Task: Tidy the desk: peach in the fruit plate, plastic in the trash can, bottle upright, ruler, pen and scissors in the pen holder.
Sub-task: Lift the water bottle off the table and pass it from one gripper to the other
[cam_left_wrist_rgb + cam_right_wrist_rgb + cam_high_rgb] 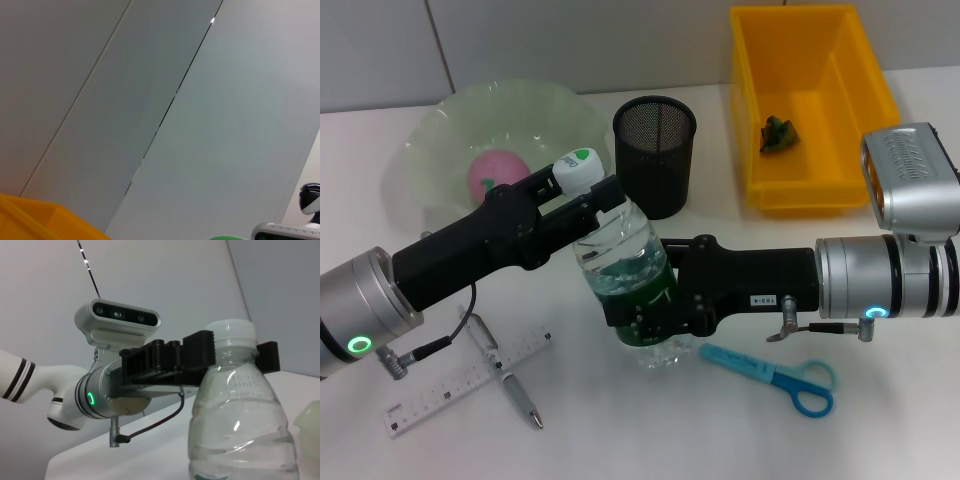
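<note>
Head camera overhead, wrist cameras low, right one near bottle [240, 405].

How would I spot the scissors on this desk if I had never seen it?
Start at the yellow bin at the back of the white desk, then come forward past the right gripper holding the bottle. The scissors lie flat there, closed, the only blue thing; the ruler and pen lie on the other side.

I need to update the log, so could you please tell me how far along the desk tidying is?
Done: the peach lies in the fruit plate, and the plastic is in the yellow trash can. In hand: the bottle is tilted, the left pincer at its neck and the right pincer at its body. Left: ruler, pen and scissors lie on the desk; the pen holder looks empty.
</note>
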`<act>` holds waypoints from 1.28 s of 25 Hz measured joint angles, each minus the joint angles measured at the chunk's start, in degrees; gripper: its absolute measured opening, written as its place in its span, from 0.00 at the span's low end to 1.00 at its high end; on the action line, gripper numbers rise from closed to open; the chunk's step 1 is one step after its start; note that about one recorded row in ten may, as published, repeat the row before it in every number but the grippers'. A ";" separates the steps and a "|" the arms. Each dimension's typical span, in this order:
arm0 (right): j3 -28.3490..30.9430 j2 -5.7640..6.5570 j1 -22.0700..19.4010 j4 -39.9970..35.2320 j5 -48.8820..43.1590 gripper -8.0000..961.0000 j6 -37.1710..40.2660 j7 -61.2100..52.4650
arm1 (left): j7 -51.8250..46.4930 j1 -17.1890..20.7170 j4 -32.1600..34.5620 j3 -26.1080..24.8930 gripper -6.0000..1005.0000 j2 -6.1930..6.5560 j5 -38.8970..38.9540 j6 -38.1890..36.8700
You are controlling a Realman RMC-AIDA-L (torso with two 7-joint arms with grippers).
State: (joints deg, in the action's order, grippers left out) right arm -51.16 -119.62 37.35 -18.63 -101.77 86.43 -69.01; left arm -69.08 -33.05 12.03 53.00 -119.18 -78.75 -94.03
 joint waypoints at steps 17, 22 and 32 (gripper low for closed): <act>0.00 0.09 0.18 0.00 0.00 0.79 0.02 0.00 | 0.00 -0.13 0.01 0.00 0.62 0.00 0.00 -0.12; 0.00 0.09 0.20 0.00 0.00 0.79 0.08 0.00 | 0.12 -0.28 0.01 0.00 0.62 0.00 -0.07 -0.12; -0.09 0.09 0.35 0.00 -0.03 0.79 0.08 -0.14 | 0.64 -0.63 0.00 0.53 0.51 0.00 -0.01 -0.13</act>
State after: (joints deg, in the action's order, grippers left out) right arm -51.25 -119.53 37.71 -18.63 -101.80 86.51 -69.14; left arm -68.43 -33.67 12.03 53.53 -119.18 -78.76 -94.16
